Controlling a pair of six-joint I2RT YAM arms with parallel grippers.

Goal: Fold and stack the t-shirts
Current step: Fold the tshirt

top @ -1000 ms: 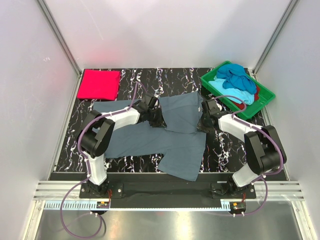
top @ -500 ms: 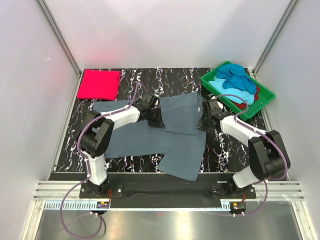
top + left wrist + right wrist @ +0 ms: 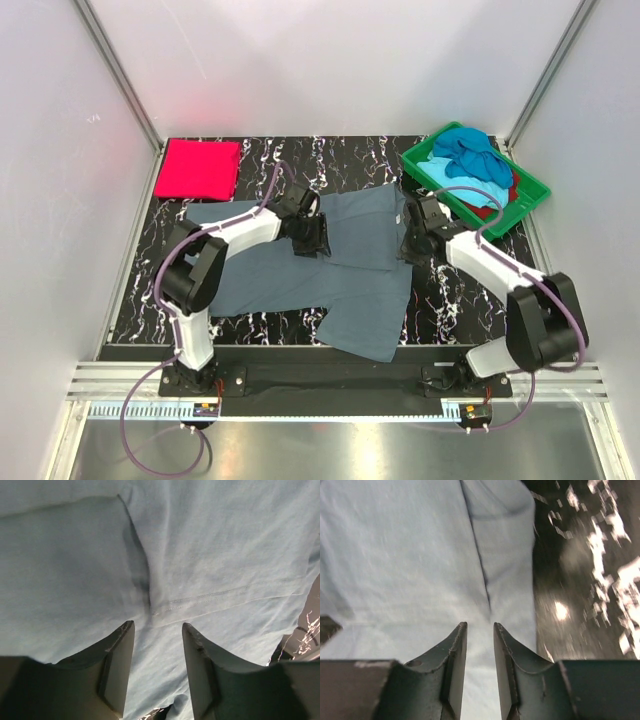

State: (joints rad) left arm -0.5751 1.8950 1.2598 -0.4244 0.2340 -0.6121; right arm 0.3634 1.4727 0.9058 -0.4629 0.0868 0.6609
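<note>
A slate grey-blue t-shirt [image 3: 350, 285] lies spread on the black marbled table, its upper part folded over into a flap [image 3: 365, 222]. My left gripper [image 3: 320, 238] hovers at the flap's left edge; in the left wrist view it [image 3: 157, 625] is open, with only flat cloth [image 3: 210, 555] under the gap. My right gripper [image 3: 406, 243] is at the flap's right edge; in the right wrist view it [image 3: 480, 625] is open a little, above the cloth's [image 3: 410, 560] folded edge, gripping nothing. A bright red-pink t-shirt [image 3: 197, 167] lies folded at the back left.
A green tray [image 3: 530, 196] at the back right holds a heap of shirts: dark blue [image 3: 468, 148] on top, turquoise [image 3: 470, 186] below, red [image 3: 511, 186] at the side. Bare marbled table [image 3: 455, 300] shows right of the shirt. White walls close in the table.
Both grippers were shut on the flap's edges and now stand open, with the cloth lying flat. The right arm's elbow has swung outward.
</note>
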